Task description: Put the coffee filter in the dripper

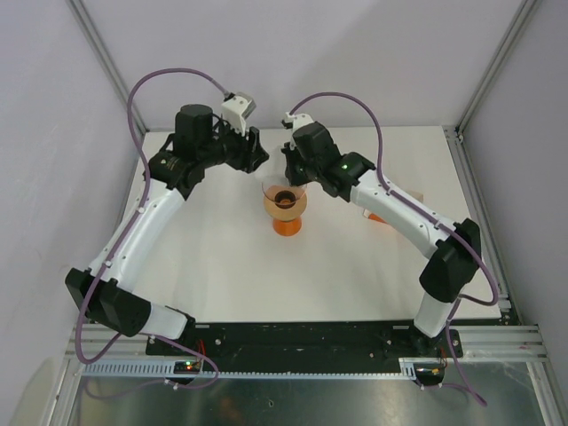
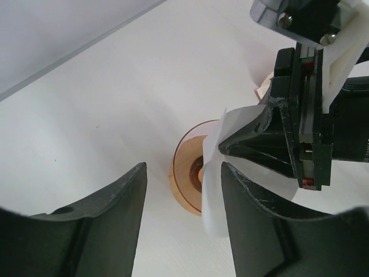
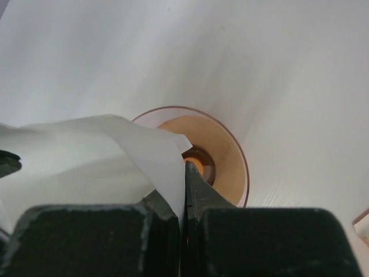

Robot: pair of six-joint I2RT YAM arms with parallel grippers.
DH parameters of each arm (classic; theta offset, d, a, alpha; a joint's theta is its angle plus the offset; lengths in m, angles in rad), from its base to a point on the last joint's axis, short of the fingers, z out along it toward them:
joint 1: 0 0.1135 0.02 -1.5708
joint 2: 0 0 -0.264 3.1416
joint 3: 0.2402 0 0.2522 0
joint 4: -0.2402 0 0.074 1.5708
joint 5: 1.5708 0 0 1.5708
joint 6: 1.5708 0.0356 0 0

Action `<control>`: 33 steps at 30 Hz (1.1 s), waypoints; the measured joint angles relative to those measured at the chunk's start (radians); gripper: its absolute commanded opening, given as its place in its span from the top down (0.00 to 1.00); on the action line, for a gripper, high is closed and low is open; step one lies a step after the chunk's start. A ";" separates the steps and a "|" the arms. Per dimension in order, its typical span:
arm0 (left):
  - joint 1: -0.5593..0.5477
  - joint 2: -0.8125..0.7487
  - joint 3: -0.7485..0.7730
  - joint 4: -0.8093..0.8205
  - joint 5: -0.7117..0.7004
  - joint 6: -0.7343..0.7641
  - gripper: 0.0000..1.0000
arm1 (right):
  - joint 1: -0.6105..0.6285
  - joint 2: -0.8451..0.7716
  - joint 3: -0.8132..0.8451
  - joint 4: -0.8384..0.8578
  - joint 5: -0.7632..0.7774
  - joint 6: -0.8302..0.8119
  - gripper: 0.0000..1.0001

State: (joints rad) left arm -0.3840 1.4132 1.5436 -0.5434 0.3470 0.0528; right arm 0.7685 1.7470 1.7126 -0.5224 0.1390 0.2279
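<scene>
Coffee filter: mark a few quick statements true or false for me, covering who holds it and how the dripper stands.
1. The right gripper is shut on the coffee filter. True.
2. The left gripper is clamped on the filter too. False: its jaws stand open.
3. The dripper lies tipped on its side. False: it stands upright on an orange cup.
4. Both grippers are close to the dripper. True.
</scene>
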 measured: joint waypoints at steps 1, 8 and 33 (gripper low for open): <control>0.002 -0.002 0.000 0.000 0.001 0.000 0.41 | -0.003 0.007 0.013 -0.020 -0.024 0.008 1.00; 0.005 -0.009 -0.022 -0.003 0.025 0.000 0.43 | -0.006 0.040 0.051 -0.119 -0.118 0.031 1.00; 0.005 0.037 -0.065 -0.019 0.035 0.010 0.44 | -0.011 0.077 0.114 -0.183 -0.090 -0.006 0.49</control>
State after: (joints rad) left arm -0.3790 1.4502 1.4784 -0.5625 0.3817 0.0624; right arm 0.7578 1.8240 1.8271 -0.7055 0.0494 0.2218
